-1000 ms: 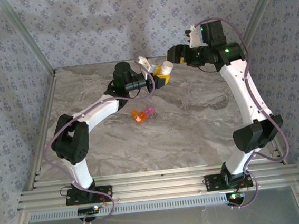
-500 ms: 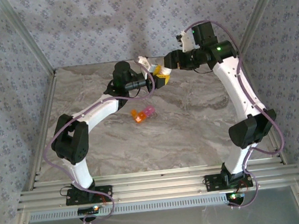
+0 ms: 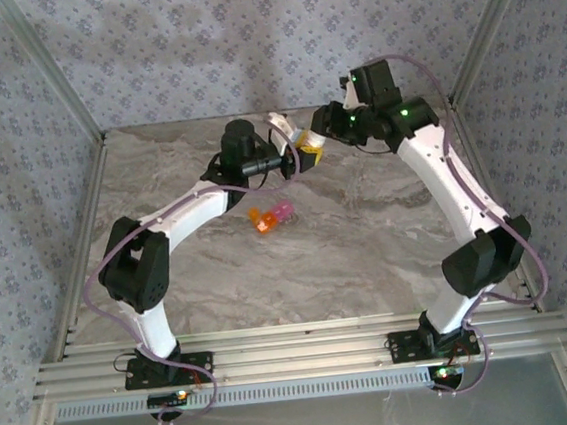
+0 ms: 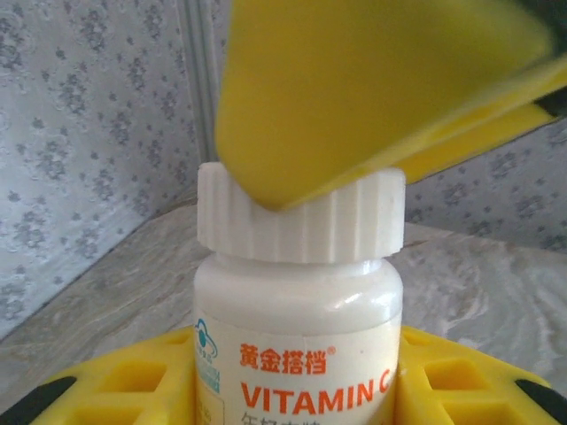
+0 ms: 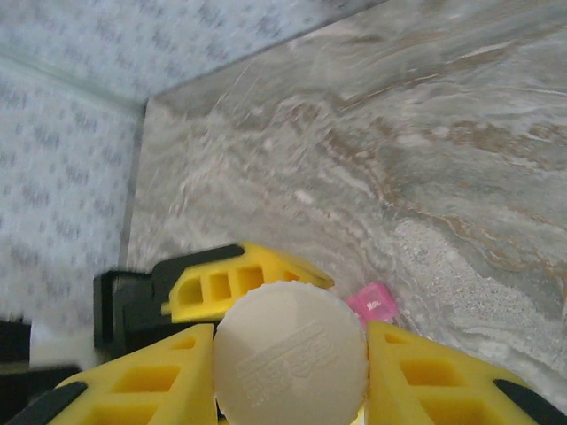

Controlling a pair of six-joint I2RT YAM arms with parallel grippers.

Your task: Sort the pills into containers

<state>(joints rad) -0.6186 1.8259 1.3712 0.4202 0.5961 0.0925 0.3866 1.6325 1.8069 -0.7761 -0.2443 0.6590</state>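
Observation:
My left gripper [image 4: 297, 394] is shut on a white bottle [image 4: 297, 328] labelled VITAMIN C, its yellow fingers [image 4: 111, 390] on either side of the body. My right gripper [image 5: 291, 372] is shut on the bottle's ribbed white cap [image 5: 291, 354], one yellow pad on each side. From the left wrist, a right finger [image 4: 354, 88] lies over the cap [image 4: 301, 221]. In the top view the left gripper [image 3: 293, 153] and right gripper [image 3: 309, 142] meet above the table's back middle. The containers [image 3: 272, 216], an orange and pink strip, lie on the table below them. The pills are out of view.
The marble table [image 3: 368, 255] is walled by patterned panels on three sides, with aluminium posts at the back corners. A pink compartment [image 5: 376, 303] shows just past the cap in the right wrist view. A left gripper finger [image 5: 239, 279] sits behind the cap.
The right arm has swung left to the bottle, and its jaws have closed on the cap. The left arm and the bottle have barely moved.

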